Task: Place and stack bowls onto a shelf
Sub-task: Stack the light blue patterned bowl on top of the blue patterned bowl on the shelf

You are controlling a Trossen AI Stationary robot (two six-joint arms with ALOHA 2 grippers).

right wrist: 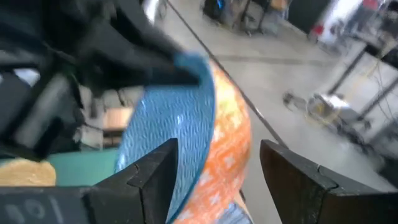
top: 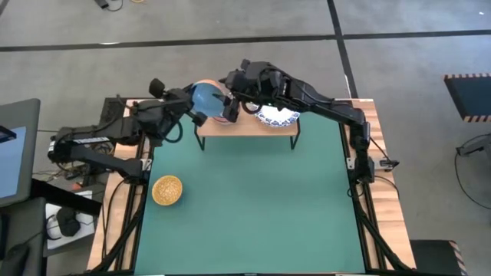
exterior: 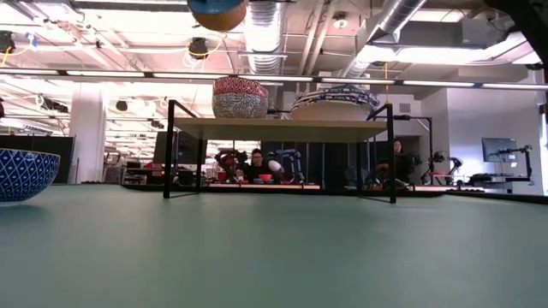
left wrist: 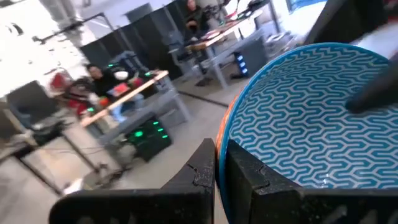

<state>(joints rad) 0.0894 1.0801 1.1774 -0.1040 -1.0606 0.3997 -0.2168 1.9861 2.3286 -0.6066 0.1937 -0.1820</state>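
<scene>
The light blue bowl [top: 205,96], orange outside, hangs in the air above the shelf's left end; in the low view this bowl [exterior: 217,10] is high over the shelf [exterior: 282,128]. My left gripper [top: 198,103] is shut on it. My right gripper [top: 230,98] is open beside it. In the right wrist view its fingers [right wrist: 155,171] stand either side of the bowl's wall [right wrist: 224,149], and whether they touch it I cannot tell. On the shelf [top: 245,124] a red bowl sits in a grey striped one [exterior: 240,97], and stacked white-and-blue bowls [top: 278,116] stand to its right. My left gripper [left wrist: 219,152] pinches the light blue bowl's rim [left wrist: 225,134], one finger inside the bowl and one against its orange outer wall. It comes from the table's left side. The bowl is lifted clear and tilted, its patterned inside [left wrist: 311,118] facing the wrist camera.
A bowl with a golden yellow inside [top: 167,189] stands on the green mat [top: 253,207] near the table's left edge; its blue patterned side [exterior: 21,175] shows in the low view. The mat in front of the shelf is bare. People sit in the room beyond [exterior: 253,162].
</scene>
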